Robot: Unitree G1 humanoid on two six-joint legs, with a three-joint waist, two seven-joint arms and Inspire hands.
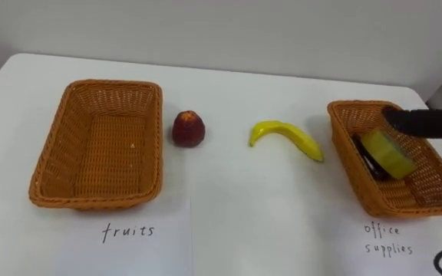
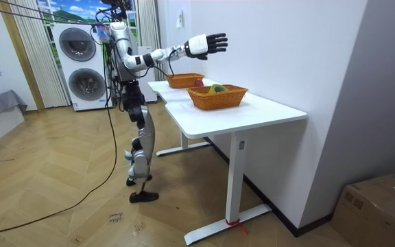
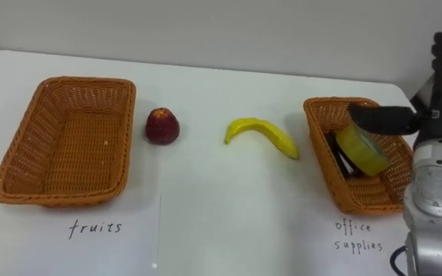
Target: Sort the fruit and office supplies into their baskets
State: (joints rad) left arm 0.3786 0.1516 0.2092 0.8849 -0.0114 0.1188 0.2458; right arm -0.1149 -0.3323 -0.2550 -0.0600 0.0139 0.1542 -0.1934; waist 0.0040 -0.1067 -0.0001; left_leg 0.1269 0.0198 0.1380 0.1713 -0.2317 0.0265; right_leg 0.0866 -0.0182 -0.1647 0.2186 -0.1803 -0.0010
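Note:
An empty wicker fruit basket (image 1: 98,86) stands at the table's left. A red apple (image 1: 188,129) lies just to its right, and a yellow banana (image 1: 286,136) lies near the middle. The office supplies basket (image 1: 342,146) at the right holds a yellow-green tape roll (image 3: 363,149) leaning on a black item (image 3: 342,159). My right hand (image 3: 440,100) is raised above that basket with its fingers straight and its thumb (image 3: 382,116) stretched out over the roll. It is open and holds nothing, as the room view also shows of the right hand (image 2: 208,43).
Handwritten paper labels (image 1: 129,230) lie in front of each basket near the table's front edge. I stand at the long side of the white table (image 2: 252,110), which is against a wall. Washing machines (image 2: 81,65) are behind me, and a cardboard box (image 2: 379,202) sits on the floor.

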